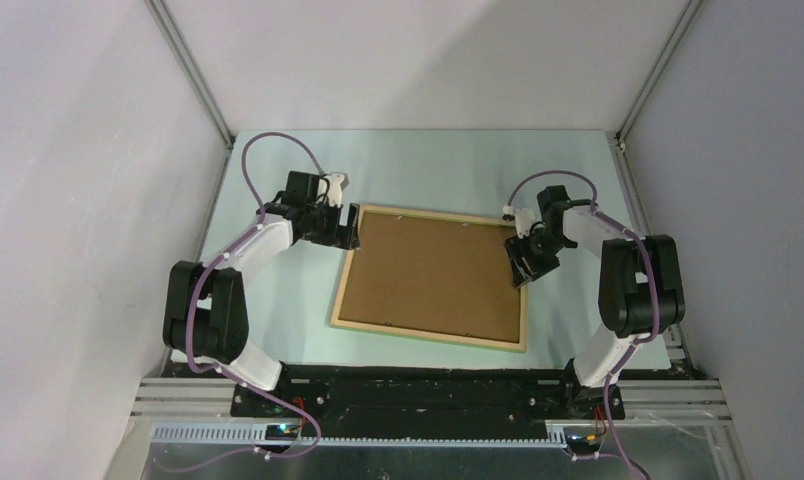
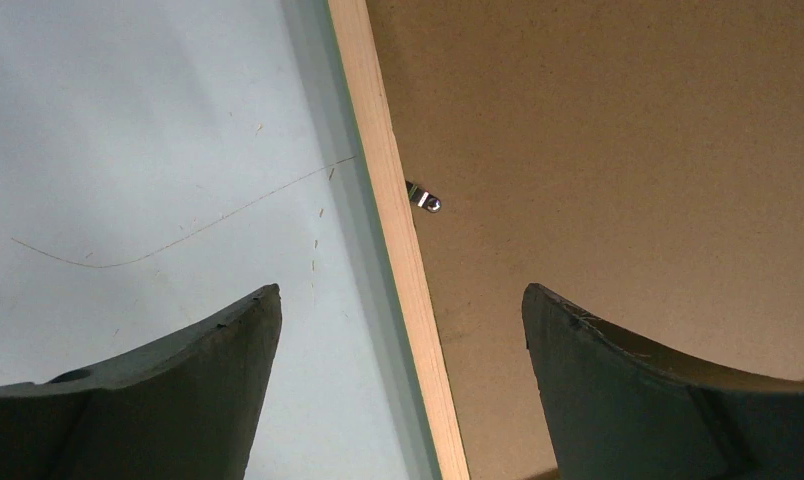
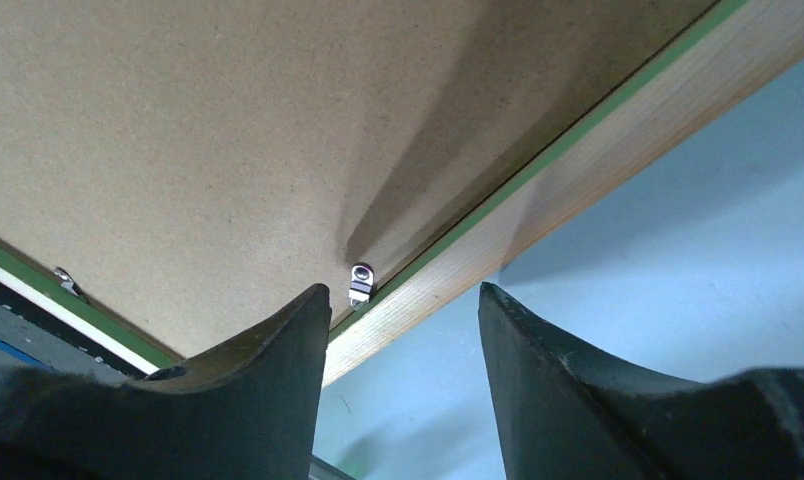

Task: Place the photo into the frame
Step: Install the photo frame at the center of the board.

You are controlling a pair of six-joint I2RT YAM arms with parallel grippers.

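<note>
The frame (image 1: 428, 335) lies back up in the middle of the table, its pale wood rail around a brown backing board (image 1: 433, 272). The photo is hidden. My left gripper (image 1: 353, 228) hangs open at the frame's far left corner. In the left wrist view its fingers stand wide on either side of the rail (image 2: 398, 250), near a small metal clip (image 2: 425, 198). My right gripper (image 1: 526, 268) is open over the frame's right edge. Its wrist view has the rail (image 3: 578, 170) and a clip (image 3: 359, 283) just beyond the left finger (image 3: 278, 370), with bare table between the jaws.
Pale walls and aluminium posts (image 1: 190, 70) close in the table (image 1: 278, 300) on three sides. The arm bases and a black rail (image 1: 428, 395) run along the near edge. A thin thread (image 2: 178, 235) lies on the table left of the frame.
</note>
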